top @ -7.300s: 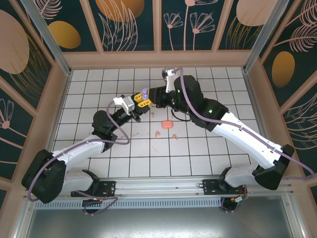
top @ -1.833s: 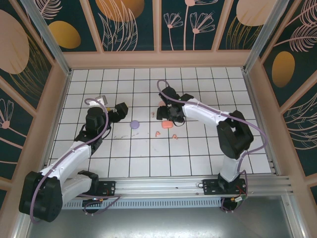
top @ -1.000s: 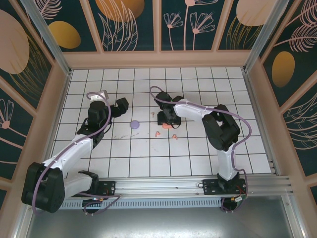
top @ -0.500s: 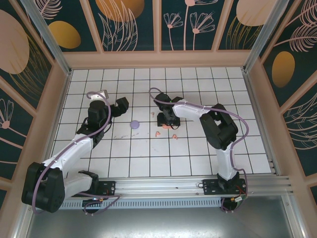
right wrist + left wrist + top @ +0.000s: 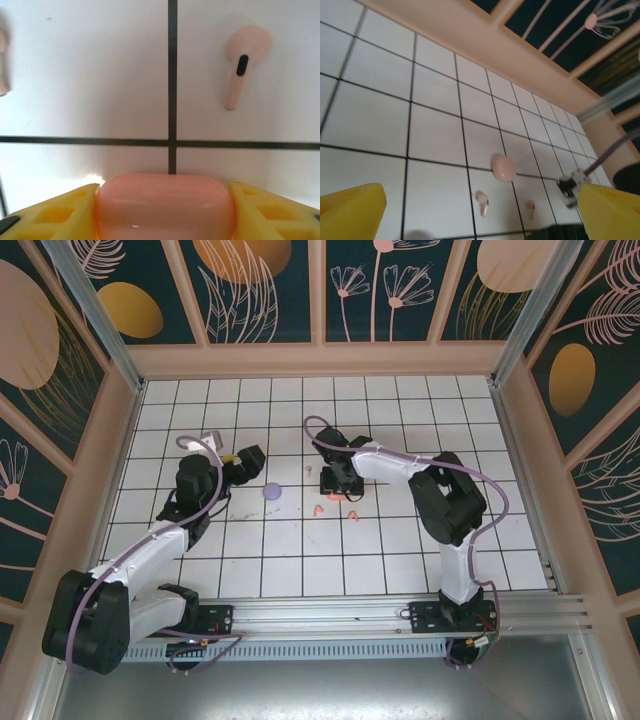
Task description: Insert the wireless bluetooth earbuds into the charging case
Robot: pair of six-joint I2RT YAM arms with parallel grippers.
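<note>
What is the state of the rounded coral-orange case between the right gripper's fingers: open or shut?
Shut: the rounded coral-orange case shows one smooth shell, no raised lid.

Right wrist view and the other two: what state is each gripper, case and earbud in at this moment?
left gripper: open, empty.
right gripper: shut on the coral case.
coral case: lid shut, held between the fingers.
lilac case: lid shut, lying free.
pale pink case: shut, lying free.
earbuds: at least three loose, outside any case.
</note>
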